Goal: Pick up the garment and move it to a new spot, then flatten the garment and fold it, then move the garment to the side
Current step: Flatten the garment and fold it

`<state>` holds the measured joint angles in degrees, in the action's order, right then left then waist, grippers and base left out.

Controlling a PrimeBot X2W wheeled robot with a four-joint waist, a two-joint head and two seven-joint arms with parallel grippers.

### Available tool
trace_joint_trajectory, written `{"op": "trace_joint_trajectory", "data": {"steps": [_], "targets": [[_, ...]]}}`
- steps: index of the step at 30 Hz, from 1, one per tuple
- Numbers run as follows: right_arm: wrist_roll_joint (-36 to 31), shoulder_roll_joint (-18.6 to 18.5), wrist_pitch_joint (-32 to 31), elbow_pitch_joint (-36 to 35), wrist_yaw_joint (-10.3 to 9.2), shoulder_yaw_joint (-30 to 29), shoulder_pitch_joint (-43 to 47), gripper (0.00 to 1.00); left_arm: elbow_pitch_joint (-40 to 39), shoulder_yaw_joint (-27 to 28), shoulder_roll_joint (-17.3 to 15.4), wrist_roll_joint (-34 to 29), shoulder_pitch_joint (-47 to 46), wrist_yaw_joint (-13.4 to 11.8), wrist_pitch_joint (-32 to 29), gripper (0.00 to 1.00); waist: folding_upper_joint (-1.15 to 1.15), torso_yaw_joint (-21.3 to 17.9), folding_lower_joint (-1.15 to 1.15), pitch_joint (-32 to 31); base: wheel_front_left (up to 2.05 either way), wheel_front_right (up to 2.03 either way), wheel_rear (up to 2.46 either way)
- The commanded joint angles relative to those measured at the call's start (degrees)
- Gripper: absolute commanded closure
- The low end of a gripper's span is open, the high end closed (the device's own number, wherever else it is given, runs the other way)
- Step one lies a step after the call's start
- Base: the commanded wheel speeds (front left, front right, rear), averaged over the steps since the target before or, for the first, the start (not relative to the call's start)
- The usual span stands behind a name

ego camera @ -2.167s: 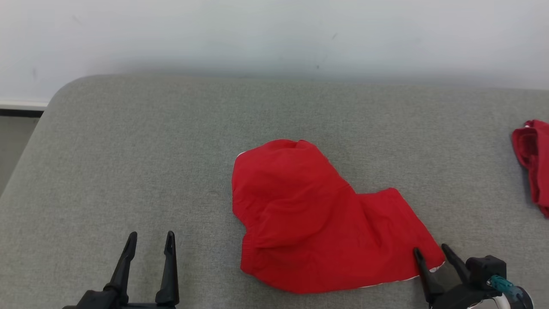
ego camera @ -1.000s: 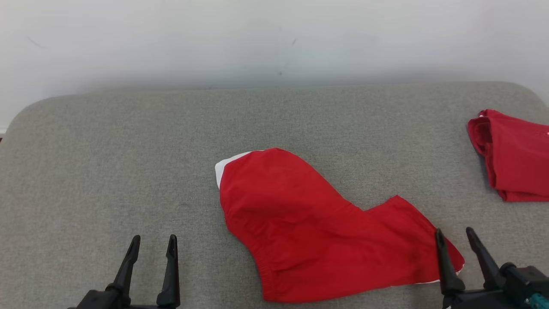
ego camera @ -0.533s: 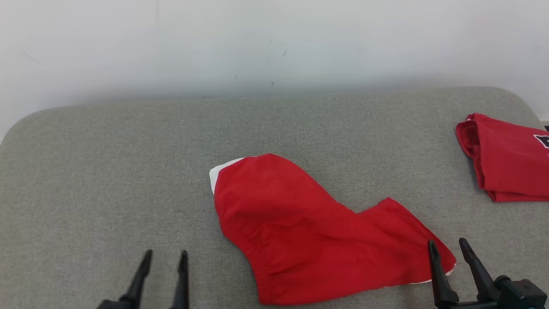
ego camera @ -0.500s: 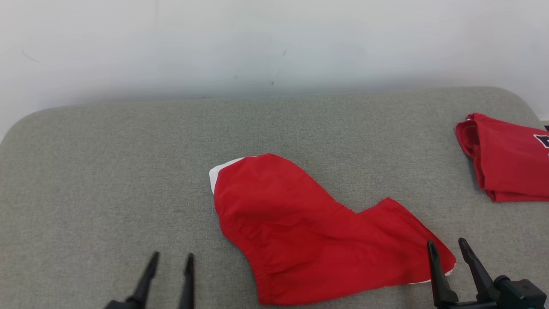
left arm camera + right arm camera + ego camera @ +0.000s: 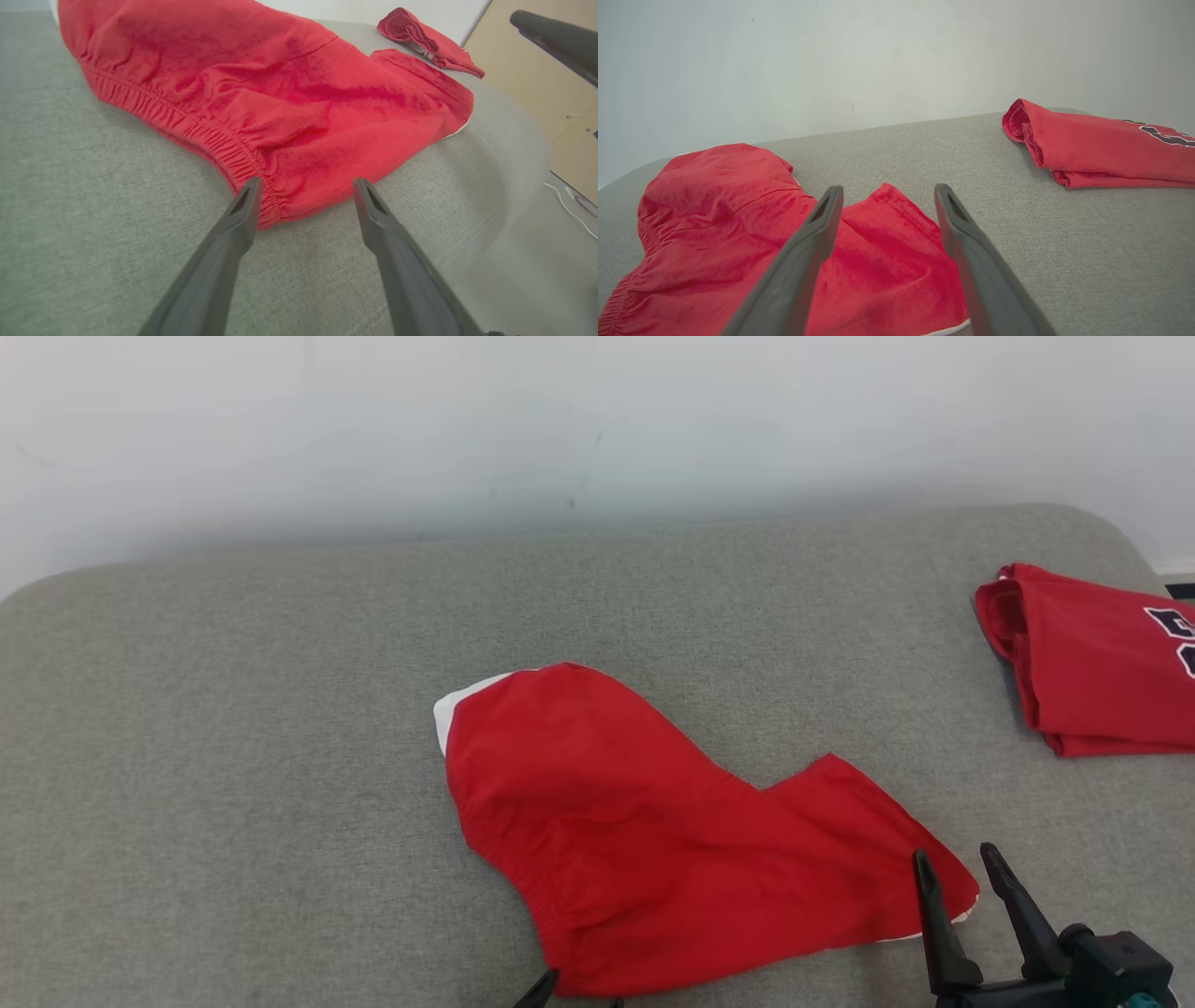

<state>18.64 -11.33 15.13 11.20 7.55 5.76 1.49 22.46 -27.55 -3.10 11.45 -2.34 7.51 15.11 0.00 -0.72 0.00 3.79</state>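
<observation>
Pale wall (image 5: pixel 597 420), grey fabric surface (image 5: pixel 233 709), red garment (image 5: pixel 653 840) centre, folded red shirt (image 5: pixel 1092 663) right

No word can be read in full. On the folded red garment (image 5: pixel 1088 663) stand dark letters (image 5: pixel 1169 620) edged in white. It lies beyond the right pincer (image 5: pixel 954 851) and off to its right. The frame edge cuts them in the head view, and in the right wrist view they lie too slanted to make out.
</observation>
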Motion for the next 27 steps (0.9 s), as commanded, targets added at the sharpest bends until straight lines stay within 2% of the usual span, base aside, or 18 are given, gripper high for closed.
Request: {"op": "trace_joint_trajectory", "data": {"steps": [1, 11, 17, 18, 19, 27], "targets": [[0.6, -0.3, 0.0, 0.0, -0.16, 0.0, -0.3, 0.00, 1.2, -0.4, -0.5, 1.1, -1.4, -0.1, 0.0, 0.00, 0.00, -0.6, 0.00, 0.6, 0.00, 0.00, 0.00], [0.7, -0.2, 0.0, -0.2, -0.16, -0.6, -0.8, 0.00, 4.9, 3.9, -0.7, 1.8, -3.4, -0.1, 0.0, 0.00, 0.00, -2.9, 0.00, 1.9, 0.00, 0.00, 0.00], [0.5, 0.3, 0.0, 0.0, -0.16, -0.5, -1.1, 0.00, 6.7, 1.7, -0.4, 3.3, -5.0, -0.1, 0.0, 0.00, 0.00, -3.2, 0.00, 2.0, 0.00, 0.00, 0.00], [0.4, 0.3, 0.0, 0.0, -0.16, -0.5, -1.1, 0.00, 6.6, 1.0, -0.3, 3.6, -5.4, -0.1, 0.0, 0.56, 0.00, -3.2, 0.00, 2.0, 0.00, 0.00, 0.00], [0.4, 0.3, 0.0, -0.1, -0.16, -0.4, -1.2, 0.00, 6.1, 0.7, -0.4, 3.9, -5.8, -0.1, 0.0, 1.00, 0.00, -3.2, 0.00, 2.0, 0.00, 0.00, 0.00], [0.5, 0.1, 0.0, -0.2, -0.16, -0.6, -1.3, 0.00, 0.7, 3.1, -0.7, 3.5, -8.6, -0.1, 0.0, 1.00, 0.00, -2.7, 0.00, 2.5, 0.00, 0.00, 0.00]]}}
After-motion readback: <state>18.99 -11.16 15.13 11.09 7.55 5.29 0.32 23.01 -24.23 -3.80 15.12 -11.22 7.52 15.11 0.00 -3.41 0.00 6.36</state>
